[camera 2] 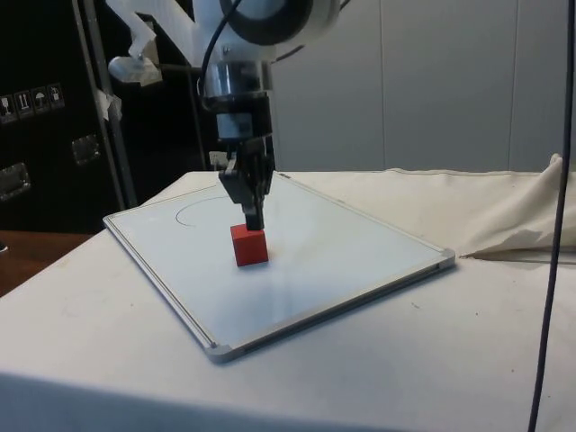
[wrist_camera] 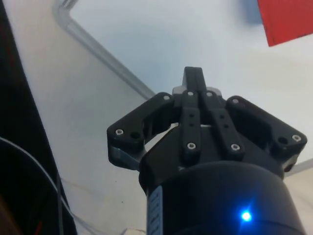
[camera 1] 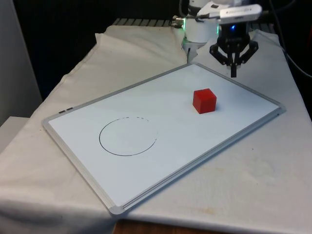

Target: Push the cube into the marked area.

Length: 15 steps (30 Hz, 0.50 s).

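The gripper (camera 1: pixel 233 74) hangs with its two black fingers pressed together into a single point, grasping nothing. In the front view its tip hovers over the whiteboard's far edge, close to the far corner on the front view's right. In the side view the gripper (camera 2: pixel 254 220) points down, its tip above and in front of the cube, and contact between them cannot be judged. From the wrist, the closed fingers (wrist_camera: pixel 192 83) reach over the white surface near the board's grey frame.

The red cube (camera 1: pixel 204 100) sits on the whiteboard (camera 1: pixel 161 87), near the far edge and apart from the gripper's tip in the front view, towards the board's right-hand end. In the side view the cube (camera 2: pixel 249 246) rests flat on the board (camera 2: pixel 342 261); a corner of it (wrist_camera: pixel 286 19) appears in the wrist view.

The marked area, a thin black circle (camera 1: pixel 128 137), is drawn on the board near its left-hand end in the front view, well apart from the cube. The board lies on the white cloth (camera 1: pixel 253 180) covering the table.
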{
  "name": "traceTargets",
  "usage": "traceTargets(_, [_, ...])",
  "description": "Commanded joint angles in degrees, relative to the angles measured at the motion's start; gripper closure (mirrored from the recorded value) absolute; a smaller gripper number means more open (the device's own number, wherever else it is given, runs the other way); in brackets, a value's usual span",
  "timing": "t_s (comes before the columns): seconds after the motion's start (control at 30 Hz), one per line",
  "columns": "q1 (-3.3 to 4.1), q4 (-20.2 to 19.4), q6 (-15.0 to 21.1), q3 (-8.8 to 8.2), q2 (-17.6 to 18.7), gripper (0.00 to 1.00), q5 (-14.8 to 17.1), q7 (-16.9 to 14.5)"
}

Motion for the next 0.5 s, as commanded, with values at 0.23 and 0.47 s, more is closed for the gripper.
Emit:
traceTargets(0.23, [-0.92,-0.11,1.83,-0.34,2.92,1.0,4.18,-4.18])
traceTargets(0.47, [-1.55,0.46,1.95,-1.03,5.39,1.0,5.96,-6.3])
